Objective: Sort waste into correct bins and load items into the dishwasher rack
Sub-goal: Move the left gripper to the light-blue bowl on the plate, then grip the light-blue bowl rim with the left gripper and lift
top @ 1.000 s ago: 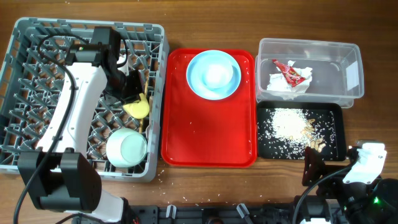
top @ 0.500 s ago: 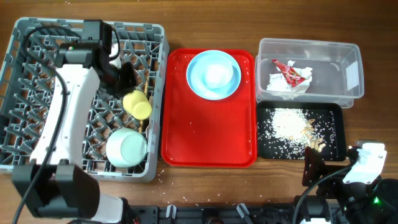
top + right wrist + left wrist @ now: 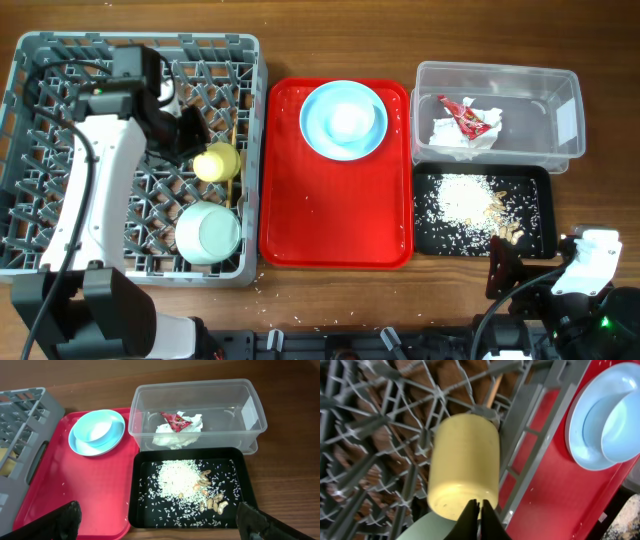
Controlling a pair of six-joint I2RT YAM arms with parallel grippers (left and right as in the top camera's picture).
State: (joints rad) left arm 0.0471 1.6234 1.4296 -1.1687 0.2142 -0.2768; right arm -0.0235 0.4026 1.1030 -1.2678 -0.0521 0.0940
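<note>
Left end effector [image 3: 479,514] shut beside yellow cup [image 3: 465,465] rim, unclear from overhead.

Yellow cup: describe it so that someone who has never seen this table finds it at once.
Start at the big grey dishwasher rack filling the left of the overhead view. Near its right edge, next to a pale green bowl, the yellow cup lies tipped on its side, the left pincer shut beside its rim. It is the only yellow thing there, and smaller than the bowl.

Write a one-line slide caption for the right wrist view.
Rice scraps in the black tray, napkin and red wrapper in the clear tub.
</note>
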